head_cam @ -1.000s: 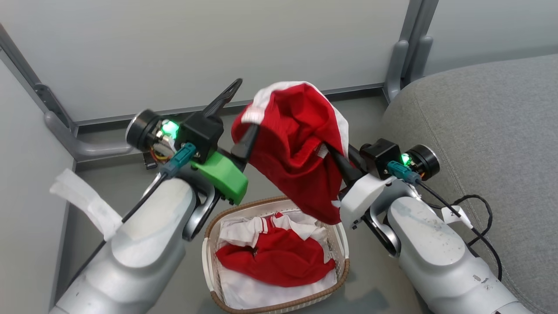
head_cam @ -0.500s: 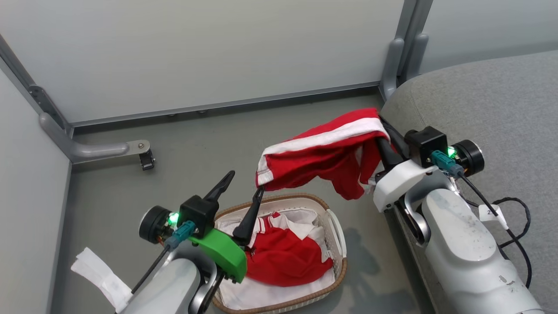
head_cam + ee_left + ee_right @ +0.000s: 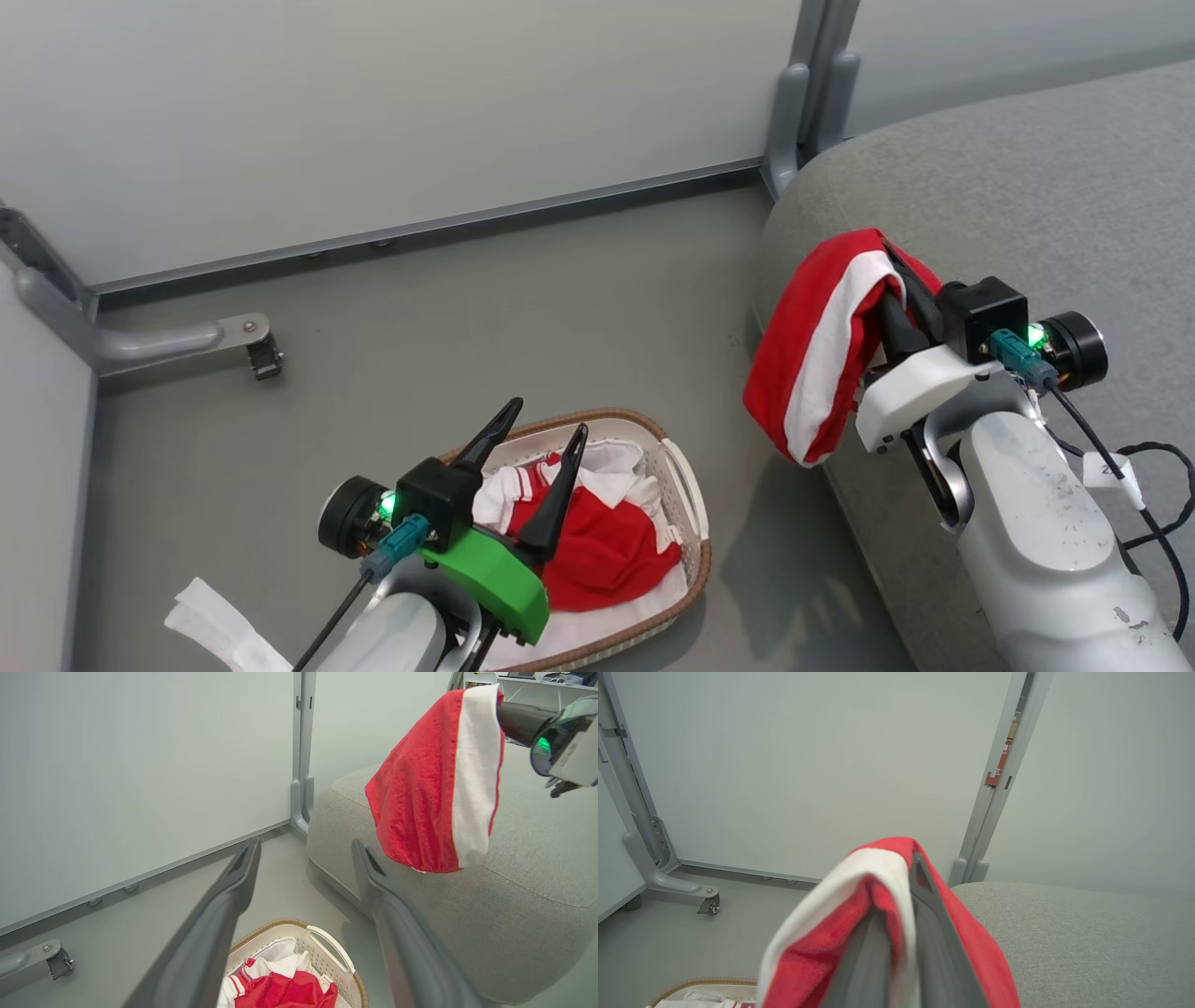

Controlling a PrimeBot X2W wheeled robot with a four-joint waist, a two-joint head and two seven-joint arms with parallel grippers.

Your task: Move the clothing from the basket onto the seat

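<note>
The right gripper (image 3: pixel 896 280) clamps the clothing (image 3: pixel 812 345), which hangs at the seat (image 3: pixel 1027 187)'s left edge. The left gripper (image 3: pixel 547 418), spread empty, hovers over the basket (image 3: pixel 689 485).

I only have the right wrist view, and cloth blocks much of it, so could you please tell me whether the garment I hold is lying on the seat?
Observer: No, the red garment hangs free from the shut right gripper beside the seat's edge, not laid on it.
Operator: Thanks. Is there more in the basket?
Observer: Yes, more red clothing lies in the basket.
Operator: And the left gripper?
Observer: The left gripper is open and empty above the basket.
</note>
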